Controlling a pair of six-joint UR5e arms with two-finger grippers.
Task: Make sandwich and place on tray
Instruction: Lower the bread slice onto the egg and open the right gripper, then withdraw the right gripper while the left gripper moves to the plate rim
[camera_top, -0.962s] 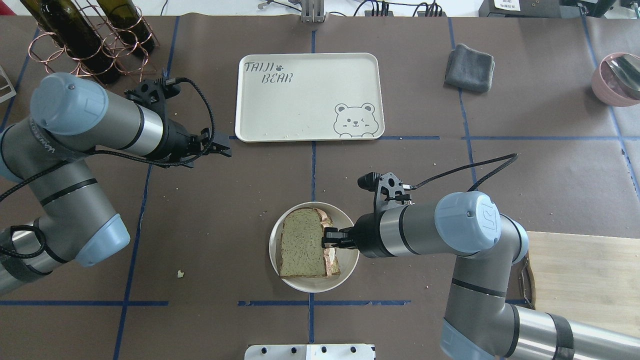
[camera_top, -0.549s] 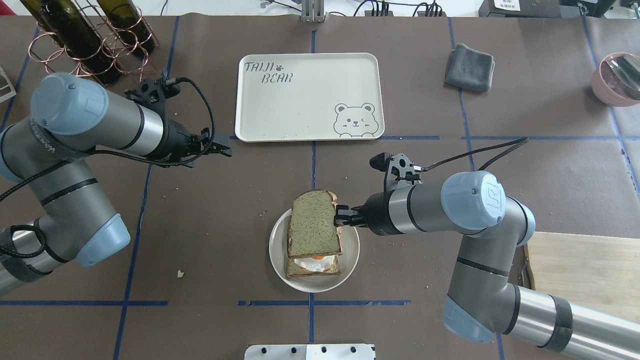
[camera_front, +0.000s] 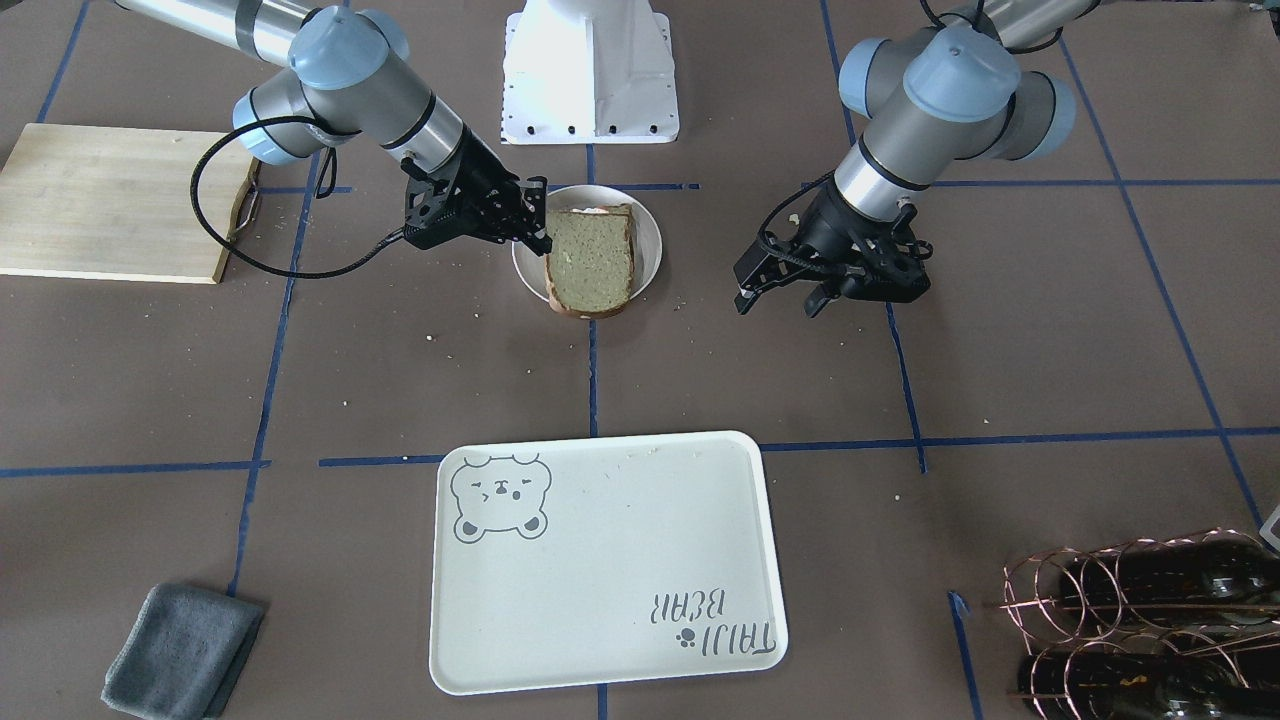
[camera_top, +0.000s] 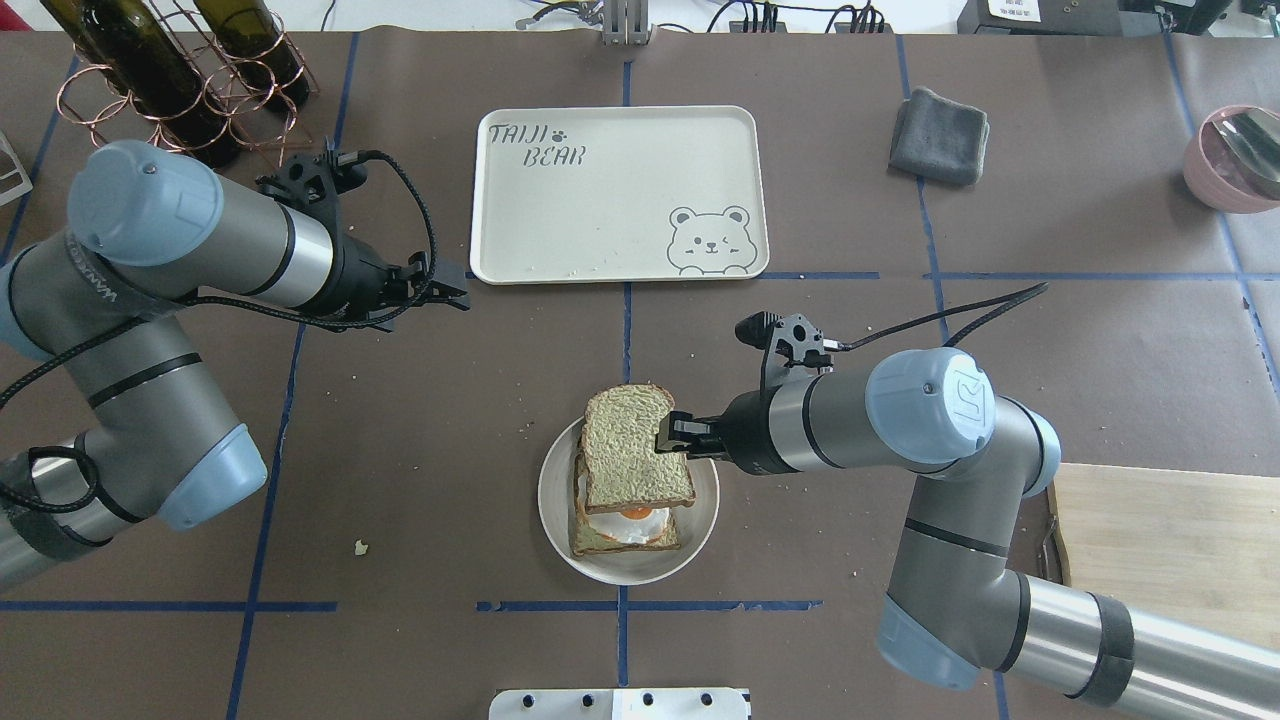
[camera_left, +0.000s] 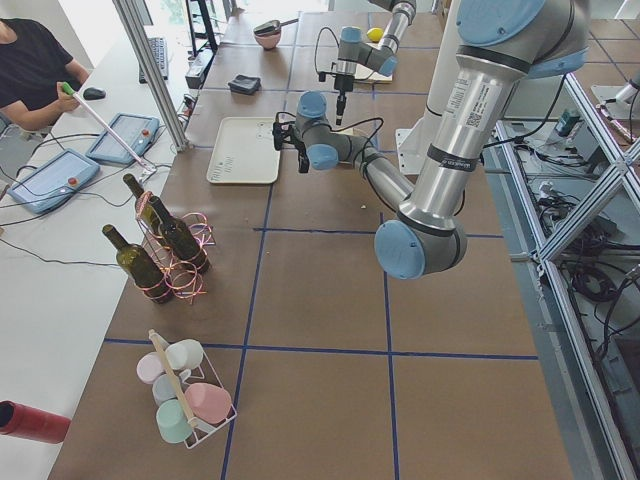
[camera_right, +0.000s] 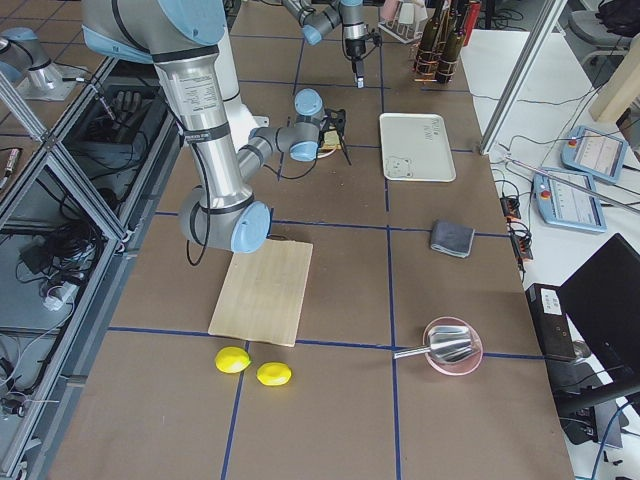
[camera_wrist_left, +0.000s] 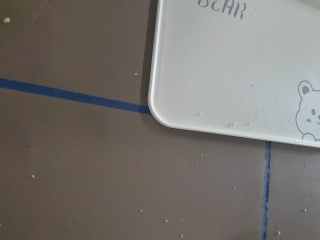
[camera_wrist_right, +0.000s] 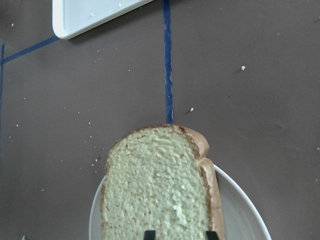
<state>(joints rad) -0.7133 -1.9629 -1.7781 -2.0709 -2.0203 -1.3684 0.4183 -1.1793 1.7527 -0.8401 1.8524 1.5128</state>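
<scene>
My right gripper (camera_top: 668, 437) is opening at the edge of the top bread slice (camera_top: 633, 450) and lets it settle over the small round white plate (camera_top: 553, 500). The bottom slice (camera_top: 598, 542) stays on the plate with the fried egg (camera_top: 628, 524) mostly covered on it. The front view shows the same gripper (camera_front: 535, 228) and slice (camera_front: 590, 262); the right wrist view shows the slice (camera_wrist_right: 155, 190) over the plate (camera_wrist_right: 245, 210). The bear tray (camera_top: 620, 195) lies beyond, with only crumbs on it. My left gripper (camera_front: 782, 297) hovers open and empty by the tray's near-left corner (camera_wrist_left: 165, 107).
A grey folded cloth (camera_top: 940, 122) lies right of the tray. Wine bottles in a copper rack (camera_top: 170, 80) stand at the far left. A wooden cutting board (camera_top: 1170, 550) is at the near right, and a pink bowl (camera_top: 1235, 155) at the far right.
My right gripper lowered the top slice onto the egg and began to open. The left arm shifted only slightly.
</scene>
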